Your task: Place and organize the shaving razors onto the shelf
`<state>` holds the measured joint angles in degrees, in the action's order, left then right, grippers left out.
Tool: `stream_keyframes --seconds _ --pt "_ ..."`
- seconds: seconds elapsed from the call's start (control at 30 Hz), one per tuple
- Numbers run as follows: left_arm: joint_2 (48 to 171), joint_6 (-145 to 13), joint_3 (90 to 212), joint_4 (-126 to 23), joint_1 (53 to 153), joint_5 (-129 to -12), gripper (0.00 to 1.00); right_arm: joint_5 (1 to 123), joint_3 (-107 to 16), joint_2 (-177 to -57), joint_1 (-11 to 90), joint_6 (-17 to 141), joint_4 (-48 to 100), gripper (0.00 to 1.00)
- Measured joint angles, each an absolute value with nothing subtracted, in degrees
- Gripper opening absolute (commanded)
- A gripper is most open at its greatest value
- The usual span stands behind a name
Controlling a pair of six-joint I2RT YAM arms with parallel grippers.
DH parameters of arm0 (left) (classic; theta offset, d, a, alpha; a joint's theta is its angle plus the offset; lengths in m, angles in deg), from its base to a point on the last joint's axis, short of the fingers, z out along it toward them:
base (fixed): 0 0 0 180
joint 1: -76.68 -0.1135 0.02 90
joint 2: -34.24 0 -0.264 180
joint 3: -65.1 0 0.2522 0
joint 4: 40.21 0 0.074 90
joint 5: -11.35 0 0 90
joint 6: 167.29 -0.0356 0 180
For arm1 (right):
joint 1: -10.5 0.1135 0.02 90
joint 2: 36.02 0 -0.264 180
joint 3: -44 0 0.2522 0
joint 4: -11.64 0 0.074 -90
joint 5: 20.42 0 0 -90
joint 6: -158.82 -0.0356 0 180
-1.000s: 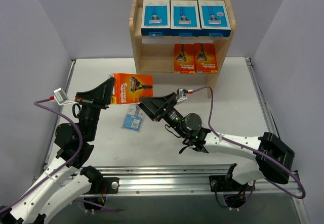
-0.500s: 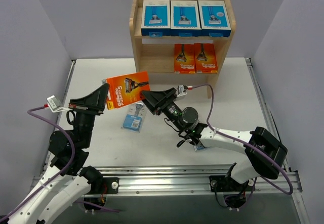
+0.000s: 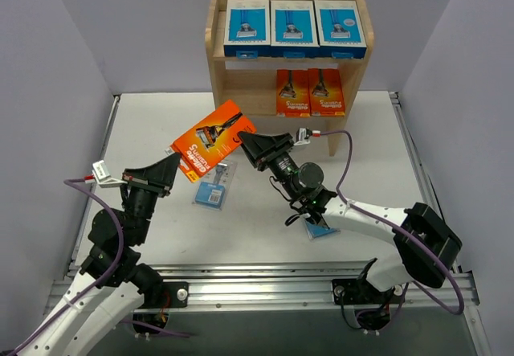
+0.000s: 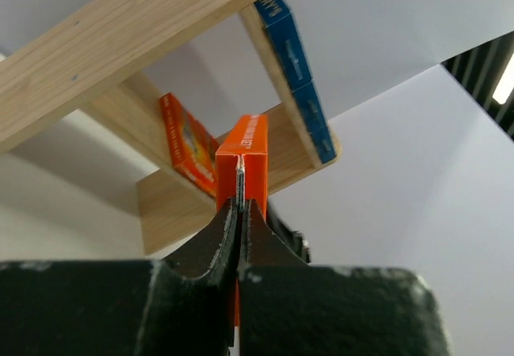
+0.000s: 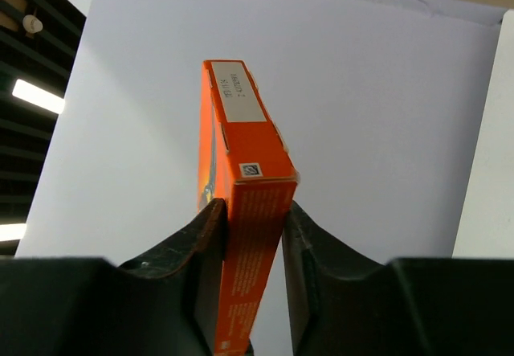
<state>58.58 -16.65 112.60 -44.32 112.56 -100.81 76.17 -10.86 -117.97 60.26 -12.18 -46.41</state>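
Observation:
An orange razor pack hangs tilted in the air in front of the shelf. My left gripper is shut on the thin flap at its lower left end, jaws pressed together. My right gripper holds the pack's right end; in the right wrist view both jaws sit against the box's sides. Three blue razor packs stand on the top tier and two orange ones on the middle tier. A clear blister card lies on the table below the held pack.
Another blue pack lies on the table, partly under my right forearm. The left half of the middle tier holds nothing. Grey walls close in on both sides, and a metal rail runs along the near edge.
The orange pack has swung up and to the right, tilting its right end higher. My right gripper has closed onto that end. My left arm has dropped lower, still gripping the flap.

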Motion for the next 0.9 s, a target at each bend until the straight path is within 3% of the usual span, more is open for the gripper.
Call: stream_keyframes --seconds 0.1,0.17,0.23,0.27,0.3,0.5,0.7,0.9 --pt "58.2 -15.7 111.5 -47.9 112.6 -100.3 0.02 76.2 -10.7 -116.5 59.3 -12.0 -46.7 0.03" --pt "57.8 -14.9 111.1 -50.2 112.6 -99.4 0.06 75.6 -10.4 -115.6 58.9 -11.4 -46.5 0.00" --pt "57.1 -14.6 111.1 -52.2 112.6 -98.3 0.22 74.6 -9.7 -114.9 58.4 -10.8 -46.0 0.00" --pt "56.5 -14.7 111.1 -53.5 112.6 -97.6 0.44 74.0 -9.2 -114.6 58.0 -10.7 -45.7 0.00" --pt "56.0 -15.2 111.1 -55.0 112.6 -97.0 0.56 73.7 -9.0 -114.3 57.7 -10.7 -45.4 0.00" --pt "53.6 -18.4 112.6 -64.7 112.9 -94.5 0.92 69.5 -7.4 -110.4 55.4 -10.7 -44.7 0.00" --pt "55.5 -25.5 122.2 -74.7 112.9 -94.5 0.96 62.9 -6.3 -105.8 49.1 -11.2 -40.6 0.00" --pt "56.1 -33.2 126.8 -74.5 112.9 -86.9 0.97 53.8 -6.4 -101.0 42.4 -10.6 -33.4 0.00"
